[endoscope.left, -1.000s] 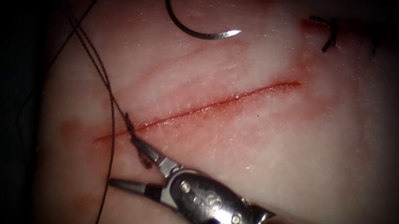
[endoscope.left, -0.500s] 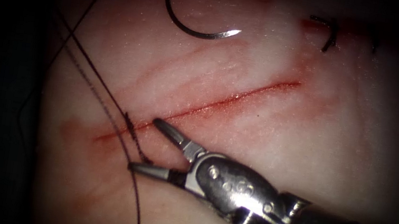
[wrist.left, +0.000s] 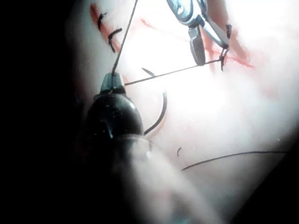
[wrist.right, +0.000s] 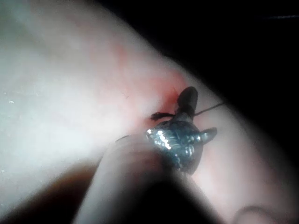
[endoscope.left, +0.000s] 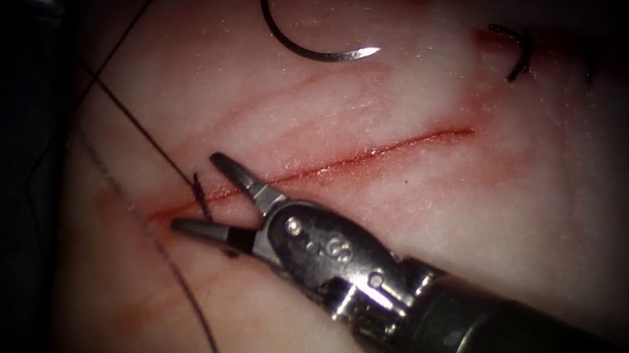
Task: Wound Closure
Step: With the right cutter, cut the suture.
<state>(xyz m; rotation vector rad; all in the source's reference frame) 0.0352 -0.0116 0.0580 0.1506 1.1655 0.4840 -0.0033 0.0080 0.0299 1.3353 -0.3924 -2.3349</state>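
While the pale, pink-streaked slab of pork-belly tissue [endoscope.left: 427, 211] is lying under the light, a thin red cut [endoscope.left: 351, 157] is running across it from lower left to upper right, with red fluid [endoscope.left: 183, 210] staining its lower-left end. Over that end the right arm's silver needle driver on its dark shaft [endoscope.left: 198, 193] is reaching in from the picture's right, its two jaws standing apart and gripping nothing; one jaw is lying above the cut line and the other just below it, with a short dark knot stub [endoscope.left: 202, 194] sitting between them. From the left wrist view, the left arm's dark-bodied needle driver [wrist.left: 112, 81] is holding the dark suture thread [endoscope.left: 137, 127], its jaws pressed together on the strand, which is stretching taut from there to the knot. A second strand is trailing down across the tissue to the left of the cut. Well apart, the curved steel needle [endoscope.left: 302, 44] is resting free on the tissue surface above the cut, held by neither tool and not in the tissue. Short dark cut ends of thread [endoscope.left: 519, 53] are lying near the cut's far end.
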